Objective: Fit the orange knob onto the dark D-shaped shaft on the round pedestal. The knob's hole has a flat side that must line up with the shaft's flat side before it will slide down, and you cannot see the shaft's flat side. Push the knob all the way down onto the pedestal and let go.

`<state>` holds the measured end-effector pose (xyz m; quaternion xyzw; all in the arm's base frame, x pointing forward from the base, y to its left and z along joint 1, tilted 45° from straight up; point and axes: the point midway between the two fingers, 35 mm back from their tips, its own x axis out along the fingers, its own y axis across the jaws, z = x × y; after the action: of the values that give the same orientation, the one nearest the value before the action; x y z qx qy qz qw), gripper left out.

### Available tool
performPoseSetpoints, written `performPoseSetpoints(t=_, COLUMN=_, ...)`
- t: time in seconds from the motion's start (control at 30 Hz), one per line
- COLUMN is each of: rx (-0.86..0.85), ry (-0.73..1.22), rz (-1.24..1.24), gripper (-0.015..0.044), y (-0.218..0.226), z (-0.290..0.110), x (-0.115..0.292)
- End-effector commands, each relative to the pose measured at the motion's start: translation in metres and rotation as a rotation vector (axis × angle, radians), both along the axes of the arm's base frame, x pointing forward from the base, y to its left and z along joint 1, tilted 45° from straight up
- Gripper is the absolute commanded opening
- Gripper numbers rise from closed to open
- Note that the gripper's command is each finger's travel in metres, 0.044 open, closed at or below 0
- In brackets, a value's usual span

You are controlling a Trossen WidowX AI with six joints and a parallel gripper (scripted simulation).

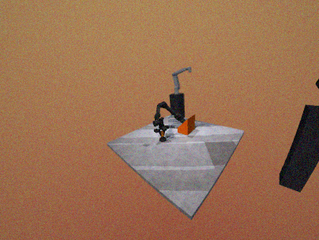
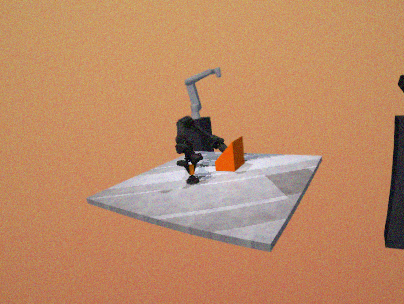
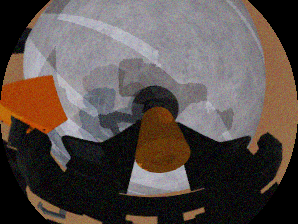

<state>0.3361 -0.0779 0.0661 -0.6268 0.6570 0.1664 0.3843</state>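
My gripper point(image 1: 162, 133) point(image 2: 191, 168) point(image 3: 157, 124) is shut on the orange knob point(image 1: 163, 134) point(image 2: 191, 170) point(image 3: 160, 140) and points straight down. In the wrist view the knob's far end meets the dark round pedestal point(image 3: 156, 96). The shaft is hidden behind the knob. In the top and exterior views the dark pedestal point(image 1: 163, 139) point(image 2: 192, 179) stands on the grey table right under the knob. I cannot tell how far down the knob sits.
An orange wedge-shaped block point(image 1: 186, 125) point(image 2: 231, 155) point(image 3: 29, 102) stands on the grey patterned table point(image 1: 185, 174) point(image 2: 240, 210) near the arm's dark base point(image 1: 177, 103) point(image 2: 200, 131). A tall dark slab point(image 1: 302, 150) point(image 2: 395, 185) hangs off to the right, away from the table.
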Motion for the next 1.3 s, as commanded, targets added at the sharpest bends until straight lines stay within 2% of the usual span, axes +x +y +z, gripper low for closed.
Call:
performPoseSetpoints(t=0.0, rx=-0.004, ry=0.005, rz=0.004, gripper=0.0000, y=-0.0012, z=-0.0005, x=0.0000)
performPoseSetpoints(t=0.57, rx=-0.004, ry=0.005, rz=0.004, gripper=0.0000, y=0.0011, z=0.0040, x=0.0017)
performPoseSetpoints(t=0.8, rx=-0.020, ry=0.143, rz=0.146, gripper=0.0000, y=0.0005, z=0.0032, x=0.0024)
performPoseSetpoints(t=1.27, rx=-0.021, ry=0.151, rz=0.153, gripper=0.0000, y=-0.0001, z=0.0007, x=-0.0009)
